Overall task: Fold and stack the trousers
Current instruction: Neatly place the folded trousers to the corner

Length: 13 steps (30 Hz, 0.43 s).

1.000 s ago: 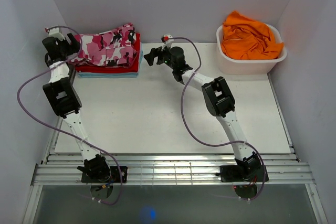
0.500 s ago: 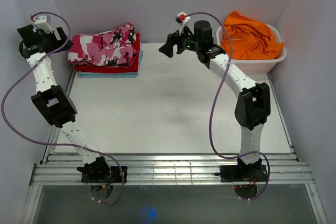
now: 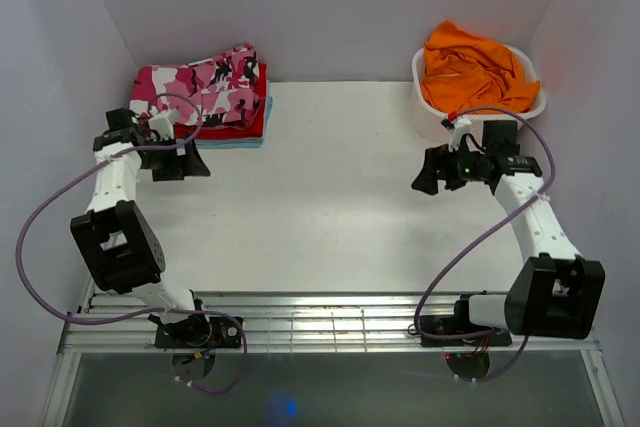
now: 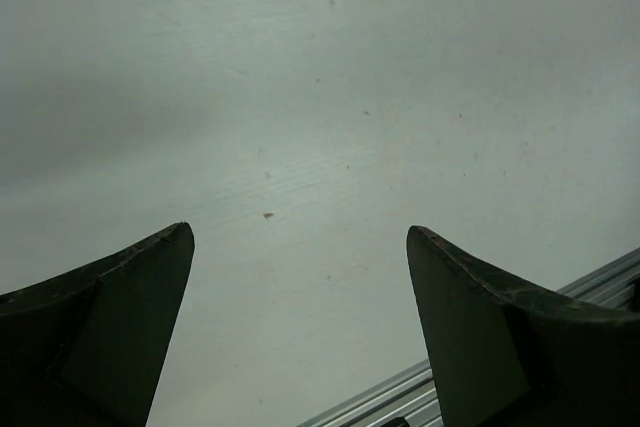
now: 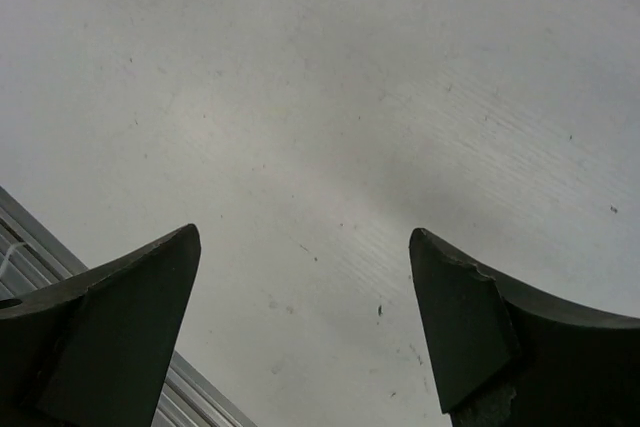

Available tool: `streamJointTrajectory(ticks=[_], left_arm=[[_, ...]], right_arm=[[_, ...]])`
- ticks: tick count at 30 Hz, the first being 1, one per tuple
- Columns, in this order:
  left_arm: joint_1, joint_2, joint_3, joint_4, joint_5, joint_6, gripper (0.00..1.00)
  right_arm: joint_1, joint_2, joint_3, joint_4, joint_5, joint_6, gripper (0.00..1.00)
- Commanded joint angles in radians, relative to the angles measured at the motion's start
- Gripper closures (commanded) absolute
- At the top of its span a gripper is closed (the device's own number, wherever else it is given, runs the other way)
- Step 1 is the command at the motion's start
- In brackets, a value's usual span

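Note:
The camouflage trousers [image 3: 205, 87] lie folded at the back left, on top of a stack. My left gripper [image 3: 196, 164] is open and empty just in front of that stack, apart from it. In the left wrist view the gripper [image 4: 300, 247] shows only bare table between its spread fingers. My right gripper [image 3: 421, 175] is open and empty over the right part of the table, in front of the basin. In the right wrist view the gripper [image 5: 305, 247] also shows only bare table between its fingers. The trousers are in neither wrist view.
Under the trousers lie a plain red garment [image 3: 250, 123] and a light blue one [image 3: 232, 143]. A white basin [image 3: 432, 105] at the back right holds a plain orange garment [image 3: 475, 69]. Metal rails [image 3: 330, 312] run along the near edge. Walls close three sides.
My left arm has come from the back left corner to over the table in front of the stack. My right arm has swung from the back centre to the right, in front of the basin.

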Motion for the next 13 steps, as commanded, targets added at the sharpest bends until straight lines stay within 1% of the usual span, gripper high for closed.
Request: streamJointTrajectory(ticks=[1,2,3,4,5,7,8,13], left_arm=[[-0.133,-0.119,-0.111,-0.002,-0.089,0.022,0.02],[-0.2,-0.136,-0.142,0.014,-0.106,0.011,0.02],[-0.227,-0.153,-0.186,0.053,-0.135,-0.02,0.02],[-0.25,-0.177,-0.2,0.065,-0.139,-0.029,0.02],[-0.288,-0.182,-0.209,0.073,-0.142,-0.037,0.02],[-0.316,-0.187,-0.214,0.082,-0.157,-0.075,0.02],[-0.335,-0.187,-0.214,0.084,-0.157,-0.083,0.02],[-0.357,-0.217,-0.228,0.108,-0.159,-0.101,0.02]], right_arm=[[-0.038,-0.128,-0.136,-0.066,0.029,-0.104,0.1],[-0.052,-0.18,-0.173,-0.066,0.041,-0.105,0.1],[-0.057,-0.203,-0.208,-0.064,0.051,-0.105,0.1],[-0.06,-0.246,-0.265,-0.063,0.057,-0.104,0.1],[-0.06,-0.266,-0.288,-0.046,0.066,-0.098,0.1],[-0.06,-0.321,-0.34,-0.02,0.074,-0.066,0.1],[-0.06,-0.332,-0.346,-0.012,0.075,-0.059,0.1],[-0.06,-0.387,-0.34,-0.012,0.097,-0.044,0.1]])
